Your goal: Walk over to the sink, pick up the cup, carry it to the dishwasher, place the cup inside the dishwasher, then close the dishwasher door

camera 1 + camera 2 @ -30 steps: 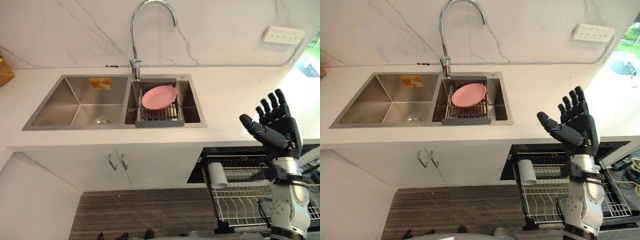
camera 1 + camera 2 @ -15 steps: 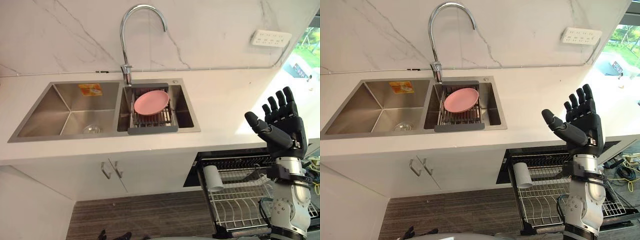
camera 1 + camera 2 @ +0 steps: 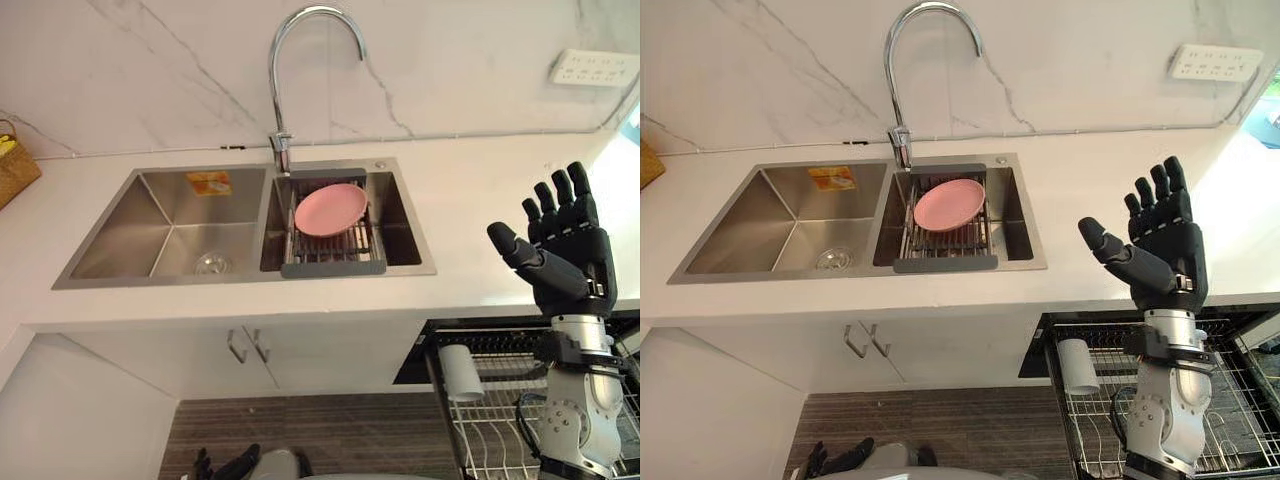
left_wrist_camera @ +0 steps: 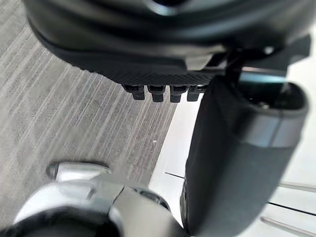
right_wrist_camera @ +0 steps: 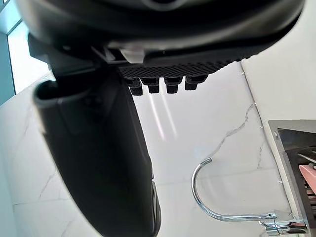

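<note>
Another cup (image 3: 1077,365) is already in the dishwasher, lying on its side at the left end of the pulled-out rack (image 3: 1240,390), below the desk's (image 3: 480,200) front edge and to the right of the sink (image 3: 130,230). Fetching the cup from the sink, placing it, pushing the rack in and shutting the door remain. The right hand (image 3: 1160,250) is raised above the rack, fingers spread straight, holding nothing and touching nothing. The left hand (image 4: 148,44) hangs relaxed over the floor, empty.
</note>
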Robot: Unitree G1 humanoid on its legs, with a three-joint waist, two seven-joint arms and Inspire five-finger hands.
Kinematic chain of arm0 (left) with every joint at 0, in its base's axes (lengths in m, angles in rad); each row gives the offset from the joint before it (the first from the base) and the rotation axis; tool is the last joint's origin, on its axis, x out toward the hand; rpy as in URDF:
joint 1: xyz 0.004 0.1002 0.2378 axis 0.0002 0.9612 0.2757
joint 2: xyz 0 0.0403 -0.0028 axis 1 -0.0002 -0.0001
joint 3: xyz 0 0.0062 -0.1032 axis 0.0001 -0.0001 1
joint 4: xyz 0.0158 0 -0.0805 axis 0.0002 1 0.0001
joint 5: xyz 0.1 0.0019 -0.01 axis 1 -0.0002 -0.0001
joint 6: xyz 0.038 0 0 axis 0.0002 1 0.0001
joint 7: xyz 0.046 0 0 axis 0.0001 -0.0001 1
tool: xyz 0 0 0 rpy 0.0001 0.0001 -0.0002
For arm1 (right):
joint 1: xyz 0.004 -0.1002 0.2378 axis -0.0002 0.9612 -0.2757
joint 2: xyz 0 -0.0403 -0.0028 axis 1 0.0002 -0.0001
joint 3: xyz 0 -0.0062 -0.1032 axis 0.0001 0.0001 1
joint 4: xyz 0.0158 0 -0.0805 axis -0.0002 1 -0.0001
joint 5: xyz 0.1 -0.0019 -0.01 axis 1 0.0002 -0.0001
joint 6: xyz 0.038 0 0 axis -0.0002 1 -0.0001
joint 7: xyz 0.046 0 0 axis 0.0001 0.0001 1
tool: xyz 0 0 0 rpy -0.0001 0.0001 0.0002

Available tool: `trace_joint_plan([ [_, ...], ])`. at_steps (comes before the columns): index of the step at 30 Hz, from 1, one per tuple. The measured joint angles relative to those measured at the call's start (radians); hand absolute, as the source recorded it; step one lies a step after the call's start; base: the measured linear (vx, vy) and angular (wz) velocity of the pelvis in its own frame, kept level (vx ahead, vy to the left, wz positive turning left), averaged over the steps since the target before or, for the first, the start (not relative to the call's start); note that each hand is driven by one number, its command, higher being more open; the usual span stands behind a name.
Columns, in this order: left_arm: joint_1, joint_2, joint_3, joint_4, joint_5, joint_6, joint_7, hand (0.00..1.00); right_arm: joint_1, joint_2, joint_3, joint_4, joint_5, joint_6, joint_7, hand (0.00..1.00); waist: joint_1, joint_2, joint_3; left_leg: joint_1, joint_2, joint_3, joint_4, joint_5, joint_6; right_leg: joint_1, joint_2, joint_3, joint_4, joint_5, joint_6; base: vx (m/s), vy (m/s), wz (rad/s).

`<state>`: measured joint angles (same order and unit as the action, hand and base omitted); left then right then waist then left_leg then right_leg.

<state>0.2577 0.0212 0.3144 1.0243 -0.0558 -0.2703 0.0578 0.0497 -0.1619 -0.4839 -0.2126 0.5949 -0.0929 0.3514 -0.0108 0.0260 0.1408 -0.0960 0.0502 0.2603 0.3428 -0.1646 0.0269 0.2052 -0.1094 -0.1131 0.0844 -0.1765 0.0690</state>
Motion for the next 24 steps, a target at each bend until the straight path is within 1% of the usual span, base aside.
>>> trace_joint_plan([
  [2,-0.004,0.009,-0.027,-0.001,0.003,0.0,0.011,1.0,-0.026,-0.002,0.041,0.0,-0.001,0.0,0.002,1.0,0.005,0.001,-0.001,0.005,-0.006,0.01,0.01,-0.019,0.009,-0.005,-0.013,0.041,0.004,-0.007,0.011,0.1,0.119,-0.27],
  [4,-0.007,0.019,-0.056,-0.001,-0.002,0.012,0.014,1.0,-0.041,-0.006,0.067,0.0,0.0,0.0,0.006,1.0,0.012,-0.002,-0.006,0.017,-0.015,0.033,-0.005,-0.031,0.006,-0.017,-0.025,0.063,0.017,-0.018,0.016,0.09,0.076,-0.36],
  [5,-0.01,0.033,-0.082,-0.001,-0.002,0.027,0.014,1.0,-0.045,-0.013,0.073,0.0,0.0,-0.001,0.01,1.0,0.013,-0.012,-0.011,0.039,-0.036,0.043,-0.037,-0.035,0.002,-0.027,-0.046,0.07,0.042,-0.039,0.021,0.12,0.07,-0.26],
  [6,-0.01,0.047,-0.108,0.0,-0.002,0.041,0.013,1.0,-0.044,-0.018,0.073,0.0,0.001,-0.001,0.01,1.0,0.012,-0.023,-0.024,0.064,-0.066,0.046,-0.077,-0.039,0.005,-0.039,-0.07,0.076,0.083,-0.066,0.025,0.12,0.058,-0.18],
  [7,-0.01,0.05,-0.117,0.003,-0.002,0.046,0.013,1.0,-0.045,-0.021,0.073,0.0,0.002,-0.001,0.01,1.0,0.011,-0.024,-0.027,0.085,-0.08,0.047,-0.103,-0.039,0.006,-0.051,-0.075,0.082,0.12,-0.075,0.026,0.14,0.085,-0.24],
  [8,-0.006,0.049,-0.133,0.009,-0.002,0.053,0.014,1.0,-0.046,-0.029,0.079,0.003,0.001,-0.001,0.01,1.0,0.011,-0.011,-0.035,0.124,-0.093,0.042,-0.156,-0.036,0.003,-0.113,-0.079,0.09,0.255,-0.08,0.025,0.16,0.122,-0.35],
  [9,0.003,0.053,-0.15,0.007,-0.003,0.053,0.015,1.0,-0.046,-0.029,0.086,0.003,0.001,-0.002,0.01,1.0,0.005,-0.011,-0.04,0.159,-0.1,0.032,-0.204,-0.027,0.014,-0.199,-0.084,0.081,0.436,-0.076,0.018,0.17,0.131,-0.33],
  [10,0.005,0.058,-0.156,0.008,-0.003,0.057,0.018,1.0,-0.046,-0.03,0.09,0.003,0.001,-0.003,0.01,1.0,-0.001,-0.014,-0.044,0.17,-0.098,0.03,-0.214,-0.021,0.027,-0.236,-0.086,0.072,0.506,-0.08,0.003,0.2,0.114,-0.17],
  [11,0.011,0.073,-0.171,0.01,-0.004,0.074,0.021,1.0,-0.043,-0.029,0.103,0.004,0.0,-0.004,0.011,1.0,-0.015,-0.025,-0.063,0.188,-0.096,0.029,-0.231,-0.019,0.031,-0.276,-0.093,0.04,0.541,-0.093,-0.003,0.19,0.056,-0.03],
  [12,0.01,0.078,-0.173,0.012,-0.003,0.081,0.021,1.0,-0.044,-0.029,0.107,0.004,0.0,-0.009,0.012,1.0,-0.019,-0.025,-0.073,0.192,-0.092,0.031,-0.232,-0.014,0.03,-0.293,-0.092,0.02,0.532,-0.1,-0.007,0.27,0.017,-0.04],
  [13,0.001,0.084,-0.172,0.019,-0.002,0.091,0.023,1.0,-0.046,-0.031,0.117,0.003,0.0,-0.019,0.012,1.0,-0.024,-0.034,-0.081,0.199,-0.075,0.039,-0.226,-0.013,0.029,-0.326,-0.081,-0.024,0.488,-0.103,-0.008,0.31,-0.054,-0.12],
  [14,-0.007,0.087,-0.171,0.034,-0.001,0.092,0.022,1.0,-0.051,-0.031,0.129,0.003,0.0,-0.02,0.012,1.0,-0.024,-0.035,-0.082,0.201,-0.056,0.042,-0.213,-0.012,0.022,-0.349,-0.064,-0.059,0.44,-0.101,-0.01,0.36,-0.107,-0.17],
  [15,-0.018,0.09,-0.171,0.045,-0.001,0.097,0.02,1.0,-0.055,-0.031,0.146,0.003,0.0,-0.02,0.014,1.0,-0.026,-0.034,-0.082,0.206,-0.03,0.042,-0.195,-0.015,0.016,-0.369,-0.037,-0.106,0.341,-0.071,-0.021,0.3,-0.114,-0.18],
  [16,-0.019,0.095,-0.17,0.046,-0.001,0.098,0.017,1.0,-0.061,-0.031,0.159,0.003,0.0,-0.02,0.016,1.0,-0.026,-0.043,-0.086,0.214,-0.025,0.043,-0.185,-0.021,0.005,-0.373,-0.025,-0.132,0.251,0.009,-0.041,0.3,-0.116,-0.1],
  [17,-0.02,0.103,-0.166,0.057,-0.001,0.101,0.011,1.0,-0.066,-0.039,0.175,0.004,0.0,-0.022,0.019,1.0,-0.034,-0.044,-0.093,0.228,-0.02,0.041,-0.17,-0.039,-0.02,-0.365,-0.012,-0.138,0.215,0.116,-0.052,0.18,-0.066,-0.04],
  [18,-0.044,0.093,-0.137,0.07,-0.041,0.111,-0.032,1.0,-0.077,-0.058,0.167,0.048,0.0,-0.019,0.034,1.0,-0.029,-0.034,-0.034,0.248,0.003,-0.019,-0.29,0.029,-0.046,-0.145,0.055,-0.113,-0.13,0.25,-0.029,0.13,-0.042,0.02],
  [24,-0.044,0.093,-0.136,0.07,-0.042,0.116,-0.036,1.0,-0.076,-0.058,0.171,0.048,0.001,-0.019,0.034,1.0,-0.026,-0.032,-0.031,0.248,0.002,-0.025,-0.289,0.029,-0.046,-0.134,0.055,-0.121,-0.144,0.255,-0.027,0.0,-0.001,0.03],
])
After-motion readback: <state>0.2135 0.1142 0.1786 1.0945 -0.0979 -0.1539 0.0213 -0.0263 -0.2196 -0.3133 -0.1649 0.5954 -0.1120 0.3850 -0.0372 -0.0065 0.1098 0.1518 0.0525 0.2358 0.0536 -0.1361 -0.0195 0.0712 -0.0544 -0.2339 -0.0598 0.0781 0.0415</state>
